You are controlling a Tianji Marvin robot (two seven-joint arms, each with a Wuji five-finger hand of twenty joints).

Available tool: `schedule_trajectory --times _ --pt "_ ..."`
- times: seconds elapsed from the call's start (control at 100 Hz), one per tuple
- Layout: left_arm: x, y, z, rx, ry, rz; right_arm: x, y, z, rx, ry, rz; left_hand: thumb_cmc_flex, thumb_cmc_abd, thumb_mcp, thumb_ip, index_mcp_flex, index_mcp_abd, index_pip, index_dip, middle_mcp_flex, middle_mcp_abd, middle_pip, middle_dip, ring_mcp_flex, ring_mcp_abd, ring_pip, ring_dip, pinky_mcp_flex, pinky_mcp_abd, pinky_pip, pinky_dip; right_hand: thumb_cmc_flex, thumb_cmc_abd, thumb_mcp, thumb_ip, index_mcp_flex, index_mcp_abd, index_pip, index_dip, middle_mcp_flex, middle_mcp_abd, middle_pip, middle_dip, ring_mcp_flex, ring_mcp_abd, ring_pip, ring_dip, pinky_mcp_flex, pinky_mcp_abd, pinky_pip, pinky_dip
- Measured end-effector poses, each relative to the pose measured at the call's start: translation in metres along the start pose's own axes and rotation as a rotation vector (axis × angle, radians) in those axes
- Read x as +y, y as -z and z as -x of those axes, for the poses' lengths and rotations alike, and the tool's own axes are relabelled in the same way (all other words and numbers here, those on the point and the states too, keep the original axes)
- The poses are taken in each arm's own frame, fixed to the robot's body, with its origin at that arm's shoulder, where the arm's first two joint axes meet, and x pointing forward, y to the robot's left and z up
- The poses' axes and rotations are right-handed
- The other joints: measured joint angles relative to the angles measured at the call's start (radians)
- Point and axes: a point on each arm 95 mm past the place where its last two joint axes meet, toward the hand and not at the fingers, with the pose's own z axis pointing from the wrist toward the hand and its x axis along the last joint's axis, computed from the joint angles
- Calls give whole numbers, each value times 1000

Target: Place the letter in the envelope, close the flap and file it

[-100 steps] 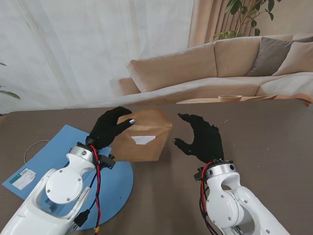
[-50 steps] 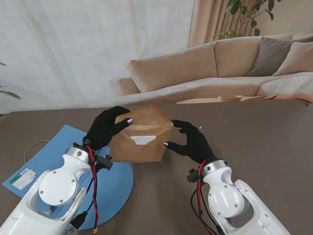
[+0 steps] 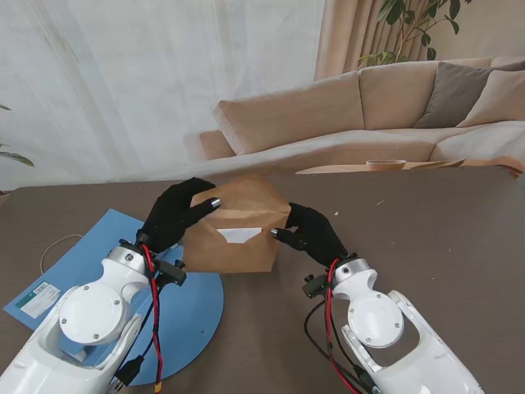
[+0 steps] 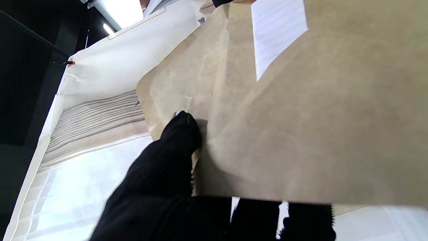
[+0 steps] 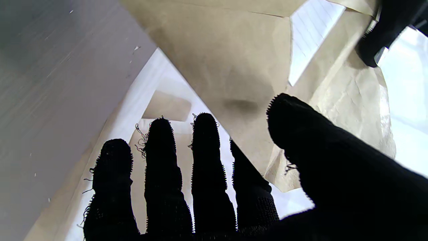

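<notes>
A brown paper envelope [image 3: 238, 246] is held up off the table in my left hand, tilted toward me. A white strip of the lined letter [image 3: 240, 235] shows at its mouth. My left hand [image 3: 176, 215] is shut on the envelope's left edge, thumb tip on the front face. My right hand [image 3: 313, 234] is closing on the right edge. In the right wrist view the thumb [image 5: 301, 134] lies over the front of the envelope [image 5: 234, 67] and the index finger goes behind it. The left wrist view shows the envelope [image 4: 317, 134], the letter [image 4: 277, 33] and one black fingertip [image 4: 182, 130] on the paper.
A blue folder [image 3: 98, 263] with a white label [image 3: 38, 300] lies on the dark table [image 3: 443, 238] at my left, partly under my left arm. A thin white cable [image 3: 53, 246] curls beside it. A wooden bowl sits beyond the far edge.
My right hand moved left from open and apart and is closing on the envelope's right edge. The left hand and the envelope have barely shifted.
</notes>
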Motion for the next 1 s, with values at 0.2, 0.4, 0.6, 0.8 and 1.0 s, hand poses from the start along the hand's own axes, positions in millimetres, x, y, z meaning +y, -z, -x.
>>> schedule_trajectory --times 0.2,0.4,0.6,0.8,1.0 --pt "0 0 0 -1 -3 -1 -4 -3 -3 2 -60 -22 0 1 0 0 0 0 0 0 0 0 0 0 0 0 -8 0 0 0 0 0 112 1 -3 -18 156 -76 238 -90 114 -7 -1 18 51 0 36 15 20 1 24 0" --pt "-1 0 3 -5 -17 -6 -5 -4 -5 -5 -139 -12 0 9 0 0 -7 0 0 -10 -1 0 -25 -2 -17 0 -45 0 -11 -8 -26 0 152 28 6 -27 170 -73 270 65 244 41 24 44 204 24 163 53 143 10 152 28" --pt "-1 1 8 -12 -41 -3 -4 -4 -8 -43 -196 13 0 9 23 0 -7 -24 -3 -162 -40 0 -203 -55 -96 0 -192 -75 -49 -38 -127 -37 169 37 12 -22 154 -37 278 170 285 97 282 201 311 51 529 193 270 41 386 117" --pt "-2 1 12 -12 -74 17 -1 -2 -10 -69 -191 55 2 -2 97 0 44 -85 -102 -292 -111 -9 -417 0 -228 -37 -310 -111 -105 -88 -179 -42 169 37 24 -19 154 4 293 173 313 126 378 269 364 51 670 241 334 43 466 151" --pt "-7 4 14 -12 -110 106 4 1 -14 -84 -179 104 -2 -3 85 16 8 -150 -187 -372 -310 -50 -456 -153 -317 -90 -437 -190 -154 -114 -280 -50 169 36 24 -27 154 6 304 173 320 132 396 290 376 51 707 255 354 53 476 156"
